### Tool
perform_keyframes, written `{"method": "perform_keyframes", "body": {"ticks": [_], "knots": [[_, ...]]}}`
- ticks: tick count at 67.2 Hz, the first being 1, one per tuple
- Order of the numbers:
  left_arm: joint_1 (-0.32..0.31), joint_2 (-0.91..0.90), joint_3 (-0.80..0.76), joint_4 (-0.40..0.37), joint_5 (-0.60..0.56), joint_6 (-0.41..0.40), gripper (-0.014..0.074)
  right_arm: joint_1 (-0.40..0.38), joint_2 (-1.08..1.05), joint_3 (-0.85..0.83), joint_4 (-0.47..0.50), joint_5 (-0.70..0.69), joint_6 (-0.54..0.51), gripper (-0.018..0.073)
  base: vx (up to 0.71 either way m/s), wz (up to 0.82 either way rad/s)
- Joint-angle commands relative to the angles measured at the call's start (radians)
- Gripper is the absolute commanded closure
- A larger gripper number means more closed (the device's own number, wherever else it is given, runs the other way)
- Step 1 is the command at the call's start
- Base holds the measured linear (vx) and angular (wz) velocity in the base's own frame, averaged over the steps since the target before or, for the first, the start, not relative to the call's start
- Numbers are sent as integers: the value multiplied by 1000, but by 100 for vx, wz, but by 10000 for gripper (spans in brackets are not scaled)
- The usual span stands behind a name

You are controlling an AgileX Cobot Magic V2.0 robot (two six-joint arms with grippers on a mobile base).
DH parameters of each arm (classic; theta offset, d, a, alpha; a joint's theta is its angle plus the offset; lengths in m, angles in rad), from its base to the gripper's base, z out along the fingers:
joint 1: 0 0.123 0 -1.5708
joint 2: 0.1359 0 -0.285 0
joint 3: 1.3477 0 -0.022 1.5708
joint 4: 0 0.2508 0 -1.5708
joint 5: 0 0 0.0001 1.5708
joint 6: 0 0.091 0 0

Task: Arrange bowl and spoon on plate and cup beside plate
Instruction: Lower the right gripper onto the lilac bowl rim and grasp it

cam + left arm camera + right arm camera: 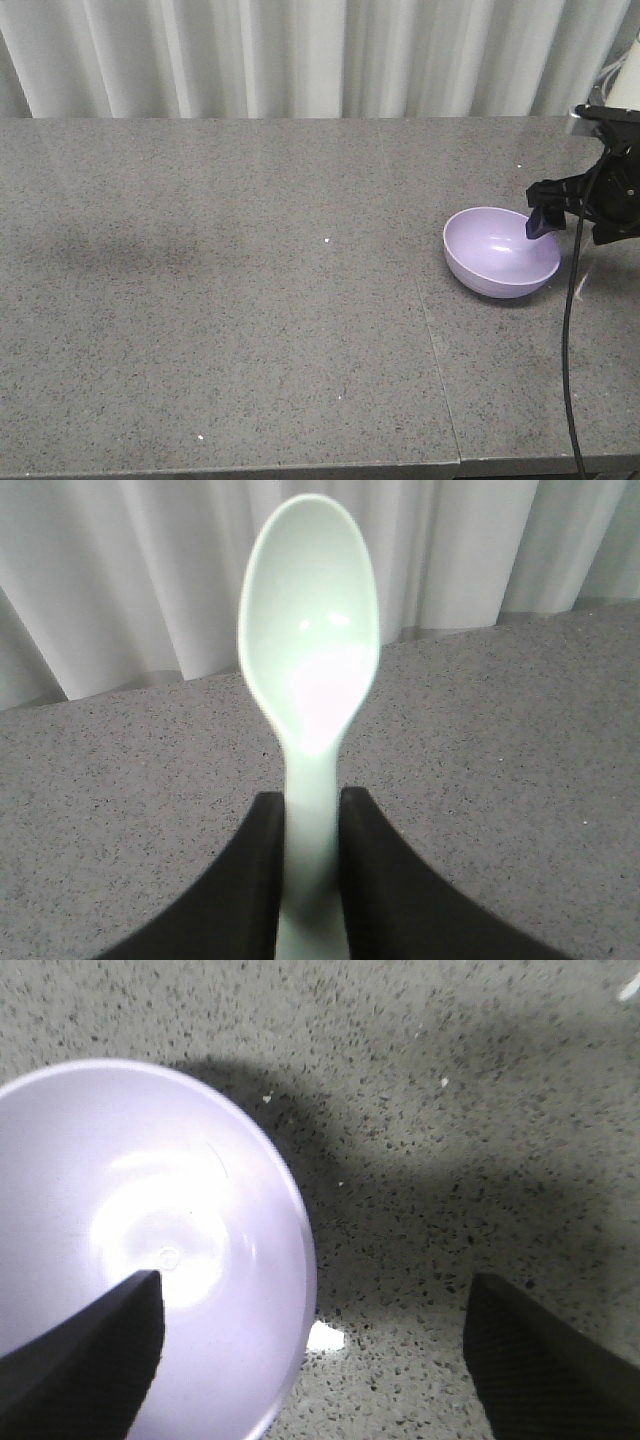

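Front view, right claw [572,225]: at the far right edge of the counter [250,300], jaws spread, one tip hanging over the near rim of the bowl [502,252].
Front view, bowl: directly under and just left of that claw, sitting on bare counter. Neither the plate nor the cup is in view.
Left wrist view, left claw [312,815]: closed tight on the handle of the spoon [310,630].
Left wrist view, spoon: juts straight out ahead of the claw, hollow facing the camera, above the counter with the curtain [120,570] behind it.
Right wrist view, fingers [90,1360]: wide apart, one over the bowl's inside, the other over the counter outside, with the rim between them. Whether either touches it I cannot tell.
Step in hand: probably taking the bowl by its rim, with the spoon waiting.
Next move: likely to close on the rim squarely, since the smooth wall could slip, then lift and find the plate.
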Motion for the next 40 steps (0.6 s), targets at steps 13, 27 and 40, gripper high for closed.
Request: {"method": "perform_keyframes", "body": {"ticks": [13,27,40], "knots": [[-6,-31,-22,-12,-70,-3,603,27,-12,-34,22,-27,-65,-23,0,0],[-6,-31,-22,-12,-65,-3,603,44,22,-34,-16,-32,-38,-23,0,0],[-6,-31,-22,-12,-62,-3,603,44,31,-34,-15,-62,-29,-1,0,0]]}}
